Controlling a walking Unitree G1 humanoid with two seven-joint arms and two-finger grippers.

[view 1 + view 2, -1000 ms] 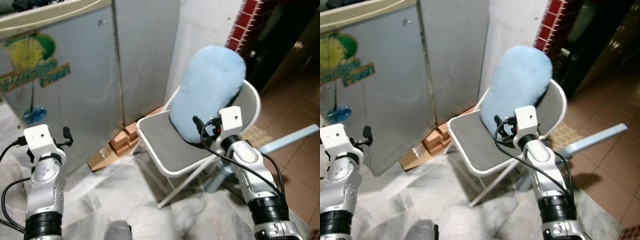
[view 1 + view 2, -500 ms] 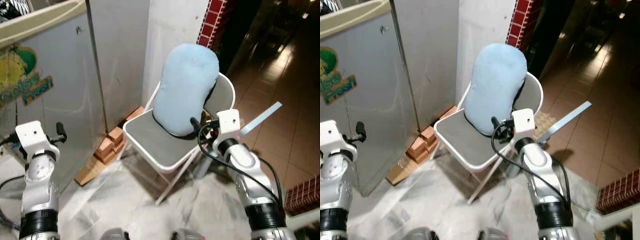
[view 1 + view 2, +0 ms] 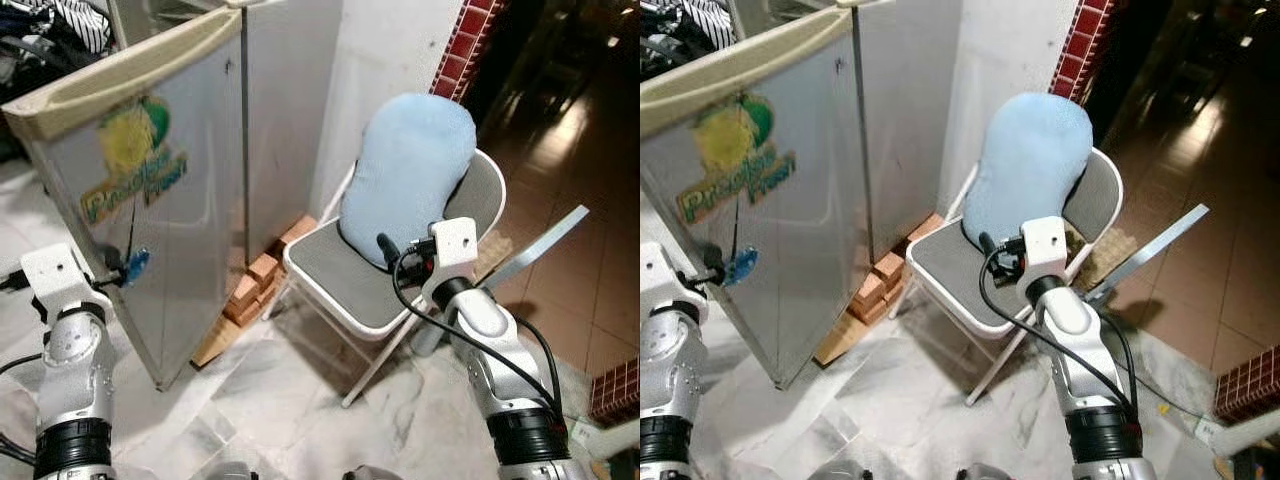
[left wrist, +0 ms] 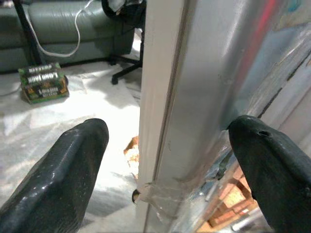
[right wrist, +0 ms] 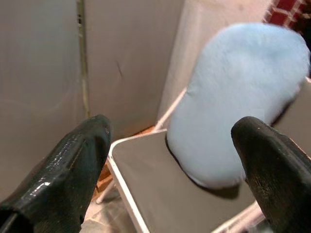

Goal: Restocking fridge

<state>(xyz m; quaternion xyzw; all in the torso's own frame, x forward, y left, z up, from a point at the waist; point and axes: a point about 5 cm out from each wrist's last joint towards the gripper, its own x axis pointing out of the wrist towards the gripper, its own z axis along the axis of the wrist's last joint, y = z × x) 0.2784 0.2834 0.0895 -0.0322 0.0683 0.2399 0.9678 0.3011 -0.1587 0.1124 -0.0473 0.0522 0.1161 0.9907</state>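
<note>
Head views, fridge: the fridge door (image 3: pixel 150 200) with its yellow-green sticker now stands swung out from the cabinet, its free edge near the left gripper (image 3: pixel 118 270); half a second ago it sat further left and looked flatter, though the camera has turned too.
Head views, right arm: the right gripper (image 3: pixel 395 255) hangs in front of the white folding chair (image 3: pixel 345 280), which carries a blue cushion (image 3: pixel 410 175); bricks (image 3: pixel 255 280) lie on the floor by the fridge's foot.
Left wrist view: both black fingers (image 4: pixel 63 179) spread wide either side of the door's edge, gripping nothing; a green carton (image 4: pixel 43 82) sits on the floor beyond.
Right wrist view: fingers (image 5: pixel 68 165) apart, empty, pointed at chair and cushion.
Meaning: door opening looks under way; no goods in hand yet.
</note>
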